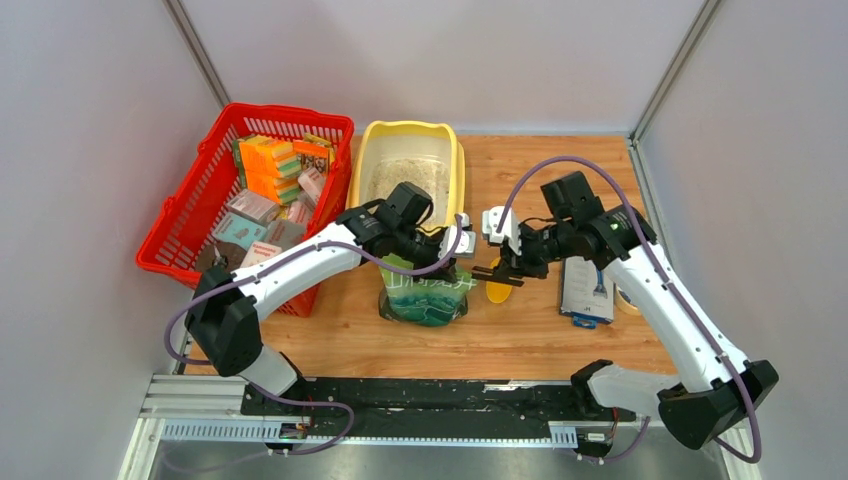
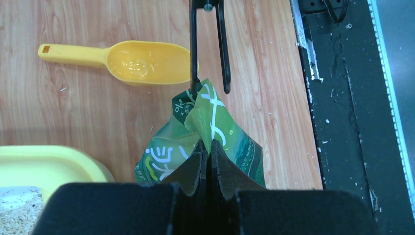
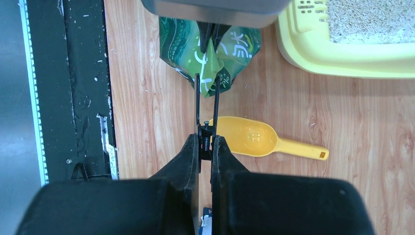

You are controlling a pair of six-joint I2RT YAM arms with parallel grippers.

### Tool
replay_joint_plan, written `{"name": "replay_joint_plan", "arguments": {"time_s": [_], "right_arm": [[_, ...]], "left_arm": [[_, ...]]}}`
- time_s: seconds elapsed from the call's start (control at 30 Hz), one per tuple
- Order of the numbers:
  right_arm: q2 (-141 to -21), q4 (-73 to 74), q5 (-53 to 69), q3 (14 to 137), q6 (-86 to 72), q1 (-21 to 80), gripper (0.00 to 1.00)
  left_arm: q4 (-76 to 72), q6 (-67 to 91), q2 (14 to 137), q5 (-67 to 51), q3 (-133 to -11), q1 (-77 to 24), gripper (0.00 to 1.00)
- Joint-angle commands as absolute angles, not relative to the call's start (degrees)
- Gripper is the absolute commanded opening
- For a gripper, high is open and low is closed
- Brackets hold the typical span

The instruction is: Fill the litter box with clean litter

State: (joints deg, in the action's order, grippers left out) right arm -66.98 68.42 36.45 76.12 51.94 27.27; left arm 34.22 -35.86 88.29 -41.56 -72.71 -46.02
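Green pouch (image 2: 225, 134): upright, centre table, top pinched in left gripper (image 2: 210, 147), likely steadied for opening. Right gripper (image 3: 205, 142): clenched on black two-pronged tool (image 2: 193, 49), tips at pouch top. Litter box (image 1: 408, 128): far centre, some clean litter (image 1: 405, 178) inside.

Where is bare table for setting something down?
Bare wooden tabletop right of the pale yellow plastic litter box; another strip between the green printed pouch and black base rail. Crowded around pouch, yellow plastic scoop, left end effector, right end effector.
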Motion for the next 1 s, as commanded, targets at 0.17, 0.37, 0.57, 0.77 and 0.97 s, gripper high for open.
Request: {"name": "replay_joint_plan", "arguments": {"time_s": [0.17, 0.37, 0.57, 0.77, 0.97], "right_arm": [[-69.3, 66.5, 32.7, 76.6, 55.3, 30.3, 0.0], [-69.8, 63.3, 30.3, 75.7, 53.4, 31.3, 0.0], [-70.0, 61.6, 30.6, 74.7, 52.6, 32.0, 0.0], [-70.8, 63.4, 33.3, 74.4, 53.0, 34.1, 0.0], [-71.1, 61.1, 32.5, 73.7, 51.0, 35.5, 0.0]], "left_arm": [[24.4, -27.1, 85.4, -46.9, -69.7, -46.0, 0.0], [24.3, -27.1, 85.4, -47.6, -69.6, -45.7, 0.0], [23.9, -26.6, 85.7, -47.7, -69.8, -45.5, 0.0], [22.9, -25.3, 85.7, -47.1, -69.7, -45.2, 0.0], [22.6, -22.0, 83.6, -46.0, -69.0, -43.2, 0.22]]}}
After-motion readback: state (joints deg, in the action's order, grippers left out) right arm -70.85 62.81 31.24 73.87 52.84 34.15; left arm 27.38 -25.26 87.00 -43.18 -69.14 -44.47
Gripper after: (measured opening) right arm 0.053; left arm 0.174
